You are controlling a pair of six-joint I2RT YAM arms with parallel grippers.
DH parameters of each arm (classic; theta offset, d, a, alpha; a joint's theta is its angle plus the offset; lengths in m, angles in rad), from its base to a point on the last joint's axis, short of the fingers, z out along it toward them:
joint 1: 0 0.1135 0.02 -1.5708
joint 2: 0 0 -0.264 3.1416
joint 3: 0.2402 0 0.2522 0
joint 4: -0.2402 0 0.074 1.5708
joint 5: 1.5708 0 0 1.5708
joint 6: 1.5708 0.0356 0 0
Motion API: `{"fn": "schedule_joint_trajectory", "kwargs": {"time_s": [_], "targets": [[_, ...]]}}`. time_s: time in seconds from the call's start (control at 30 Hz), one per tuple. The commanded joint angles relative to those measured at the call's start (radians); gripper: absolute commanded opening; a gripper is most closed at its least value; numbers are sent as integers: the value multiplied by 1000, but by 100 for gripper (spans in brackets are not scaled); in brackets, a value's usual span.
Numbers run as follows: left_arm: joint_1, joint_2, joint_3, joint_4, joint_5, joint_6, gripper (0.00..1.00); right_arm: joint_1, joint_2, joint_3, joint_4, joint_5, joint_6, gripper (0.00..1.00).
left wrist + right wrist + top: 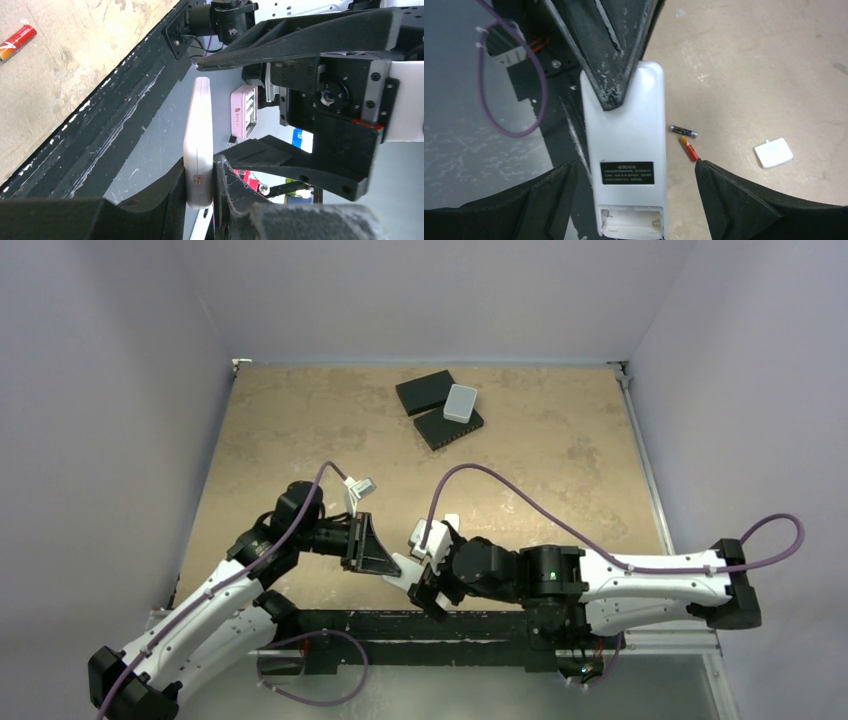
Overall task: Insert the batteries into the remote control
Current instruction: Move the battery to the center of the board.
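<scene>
Over the worktop's [749, 75] near edge, your left claw [200, 172] pinches the remote control [624, 145] by one end.
Your right claw [634, 167] is spread wide, a finger on either side of the remote's open-compartment end; the batteries [684, 131], dark and red-orange, lie together on the worktop just beside.

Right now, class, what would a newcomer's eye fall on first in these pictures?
The white remote control, pinched at one end by the left gripper and raised off the tan table, with the right gripper open either side of it. On the table beyond lie a dark battery and a red-orange battery, close together.
</scene>
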State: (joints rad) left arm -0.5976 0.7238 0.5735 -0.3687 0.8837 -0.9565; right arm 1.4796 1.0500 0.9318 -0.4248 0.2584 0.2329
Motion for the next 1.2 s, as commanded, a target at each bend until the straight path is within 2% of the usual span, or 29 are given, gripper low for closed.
{"fn": "schedule_joint_trajectory", "kwargs": {"time_s": [0.0,0.43,1.17], "targets": [[4,-16,-11,40,33,-20,0,21,18,59,-43,139,-36,96],[4,-19,-27,40,46,-16,0,55,77,91,-63,164,-37,90],[4,-7,-34,62,46,-13,0,64,124,58,-15,147,-29,89]]}}
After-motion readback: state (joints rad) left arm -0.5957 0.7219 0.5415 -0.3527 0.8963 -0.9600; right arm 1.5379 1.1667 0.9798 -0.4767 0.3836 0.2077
